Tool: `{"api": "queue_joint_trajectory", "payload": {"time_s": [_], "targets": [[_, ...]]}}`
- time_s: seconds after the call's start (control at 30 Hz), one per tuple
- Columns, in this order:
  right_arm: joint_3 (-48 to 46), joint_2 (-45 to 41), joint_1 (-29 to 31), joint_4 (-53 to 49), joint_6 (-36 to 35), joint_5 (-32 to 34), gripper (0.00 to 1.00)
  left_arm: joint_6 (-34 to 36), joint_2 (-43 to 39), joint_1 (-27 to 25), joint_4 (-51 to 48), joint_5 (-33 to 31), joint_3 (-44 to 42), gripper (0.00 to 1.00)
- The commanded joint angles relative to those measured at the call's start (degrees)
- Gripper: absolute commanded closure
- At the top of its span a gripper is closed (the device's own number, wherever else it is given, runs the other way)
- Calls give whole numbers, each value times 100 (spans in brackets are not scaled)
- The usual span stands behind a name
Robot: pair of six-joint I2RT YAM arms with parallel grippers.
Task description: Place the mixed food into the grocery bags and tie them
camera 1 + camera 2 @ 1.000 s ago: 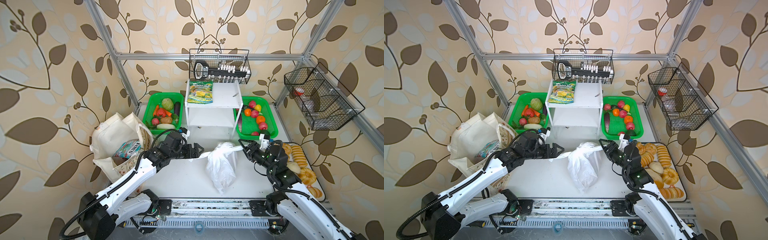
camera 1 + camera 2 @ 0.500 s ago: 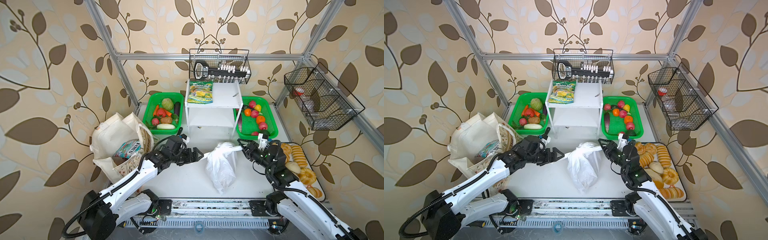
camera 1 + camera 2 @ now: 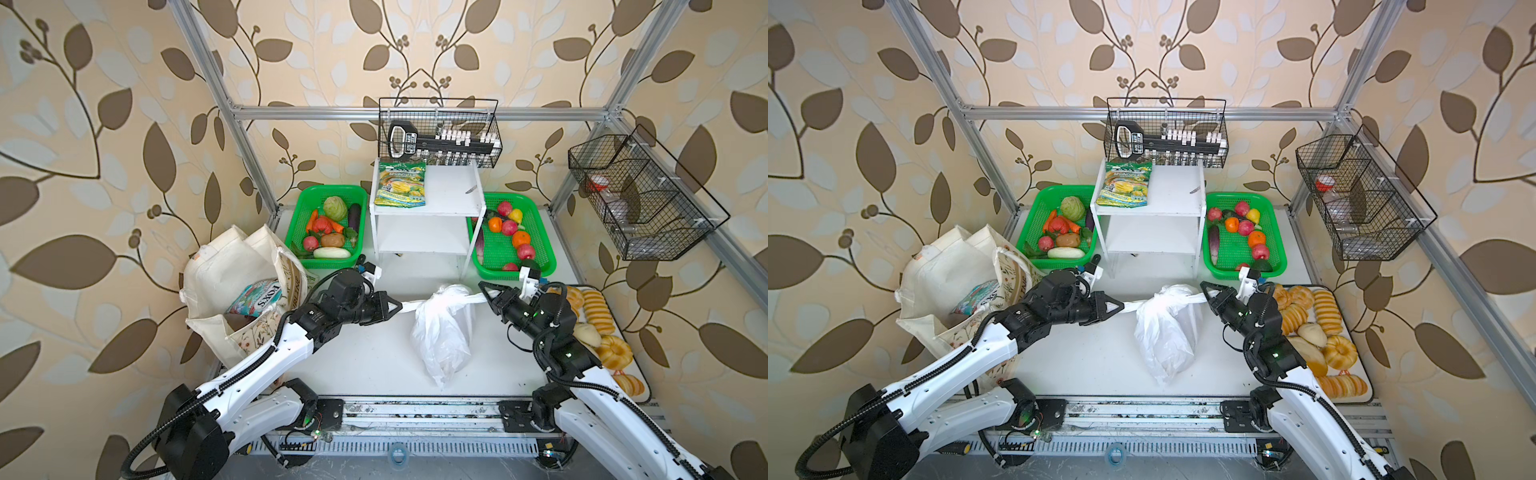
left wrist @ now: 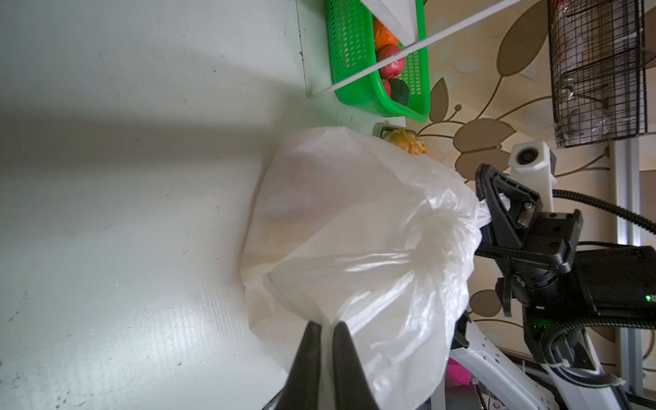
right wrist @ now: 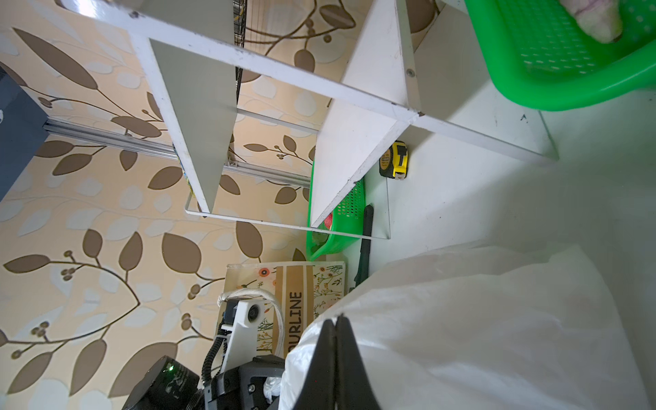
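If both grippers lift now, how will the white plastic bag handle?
Likely floppy: the white plastic bag is thin, creased and slumped on the table. Pinched at both ends by the left gripper and right gripper, it would probably sag and swing between them. The glossy film may slip from the jaws.

Table point(image 3: 374, 365): white top, lightly scuffed (dark specks show up close).
Shelf unit point(image 3: 419, 232): white, back middle.
Left basket point(image 3: 305, 208), right basket point(image 3: 498, 249): green, flanking the shelf unit.
Canvas tote point(image 3: 224, 266): front-left of the shelf unit.
Plastic bag point(image 3: 444, 336): in front of it.
Tray point(image 3: 1362, 370): bread, front-right of it.
Tape measure point(image 5: 393, 164): under it.
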Motion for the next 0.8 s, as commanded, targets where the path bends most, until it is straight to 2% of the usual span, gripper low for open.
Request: {"api": "queue_joint_trajectory", "payload": {"time_s": [0.0,0.07,0.23,0.33,0.5,0.77], "targets": [[425,-68,-29,-544,-443,293,100,153,-308,34,-40,-368,14,95],[631,-76,-152,-927,-713,394,100,242,-430,34,-352,-719,82,100],[526,-132,-836,-1628,-1100,595,100,422,-547,33,-1475,-1867,71,100],[-13,-30,-1214,-1528,-993,295,100,421,-446,34,-1776,-2089,-141,100],[-497,-208,-1264,-1368,-792,248,100,256,-430,34,-1805,-2203,-455,100],[466,-389,-1281,-1986,-1358,617,100,434,-588,34,-2417,-3013,-58,100]]}}
